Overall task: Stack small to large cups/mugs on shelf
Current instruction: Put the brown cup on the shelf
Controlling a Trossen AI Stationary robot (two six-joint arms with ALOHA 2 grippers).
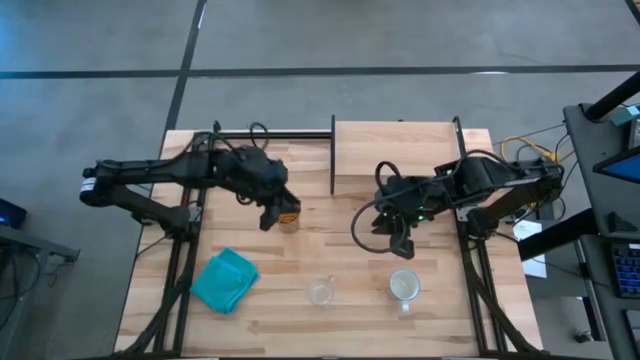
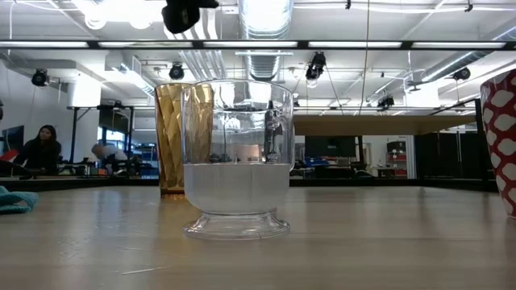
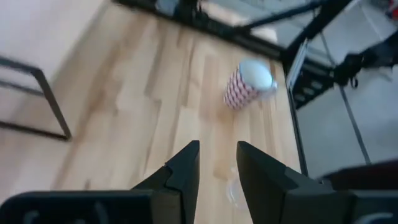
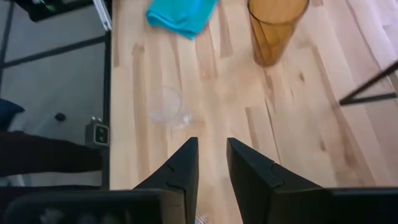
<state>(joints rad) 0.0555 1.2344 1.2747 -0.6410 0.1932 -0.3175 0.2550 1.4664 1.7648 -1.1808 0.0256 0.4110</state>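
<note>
From above, the left end effector (image 1: 274, 213) hovers by the tall amber translucent tumbler (image 1: 289, 219), the right end effector (image 1: 398, 238) above the white red-patterned mug (image 1: 404, 286); the raised light-wood shelf (image 1: 394, 150) sits behind. Table level: the tiny clear glass cup (image 2: 237, 158) stands frontmost. Wrist views: both sets of fingers narrowly parted, holding nothing.

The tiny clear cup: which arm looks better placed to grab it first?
Probably the right. The right gripper hangs open nearer the tiny clear cup, while the left gripper sits beside the amber tumbler.
</note>
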